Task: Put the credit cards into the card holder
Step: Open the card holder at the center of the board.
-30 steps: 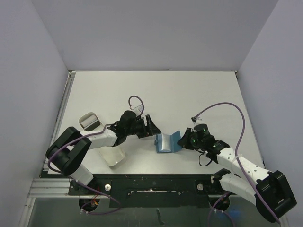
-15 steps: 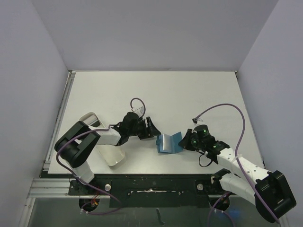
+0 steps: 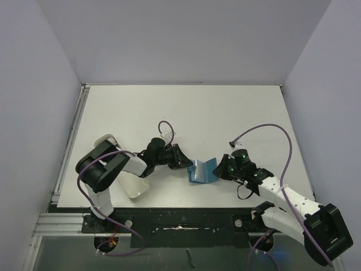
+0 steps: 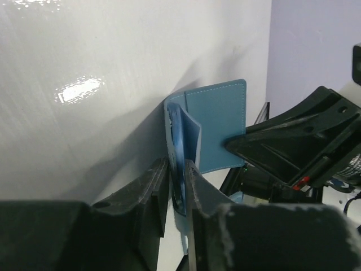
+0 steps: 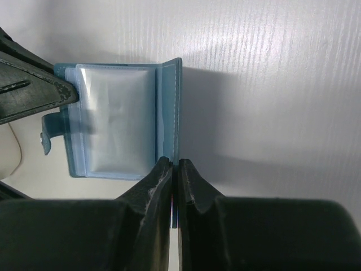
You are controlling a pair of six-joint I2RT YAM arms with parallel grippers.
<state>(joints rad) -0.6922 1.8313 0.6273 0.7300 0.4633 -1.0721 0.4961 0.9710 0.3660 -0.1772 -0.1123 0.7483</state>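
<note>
Your card holder (image 3: 201, 171) lies open on the worktop (image 3: 225, 113), a little below the middle in the top view. Your right tool (image 3: 217, 168) reaches in from 3 o'clock and is pinched tight on the raised cover, so it cannot flop shut. Your left tool (image 3: 189, 163), from 9 o'clock, is squeezed on the other leaf, likely to spread the pockets for the credit cards, which I cannot see.

The card holder (image 3: 202, 171) sits on the table (image 3: 225, 113) between left claw (image 3: 189, 164) and right claw (image 3: 218, 168).
</note>
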